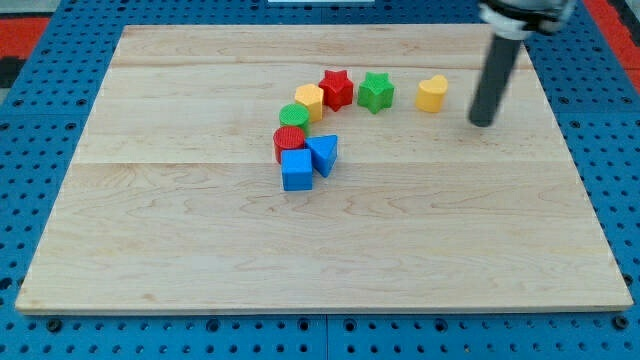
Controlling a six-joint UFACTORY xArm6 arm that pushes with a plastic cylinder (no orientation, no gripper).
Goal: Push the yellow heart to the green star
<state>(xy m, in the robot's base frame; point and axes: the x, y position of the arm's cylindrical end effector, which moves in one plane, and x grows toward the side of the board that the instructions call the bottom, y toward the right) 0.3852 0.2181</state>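
The yellow heart (pixel 432 93) lies on the wooden board at the view's upper right. The green star (pixel 376 91) lies a short gap to its left, not touching it. My tip (pixel 482 123) rests on the board to the right of the yellow heart and slightly below it, apart from it by a small gap. The dark rod rises from the tip toward the view's top right.
A red star (pixel 337 89) stands just left of the green star, not touching it. A yellow hexagon (pixel 309 101), green cylinder (pixel 294 116), red cylinder (pixel 289 141), blue cube (pixel 296 169) and blue triangle (pixel 323 153) curve down from it. The board (pixel 150 250) sits on a blue pegboard.
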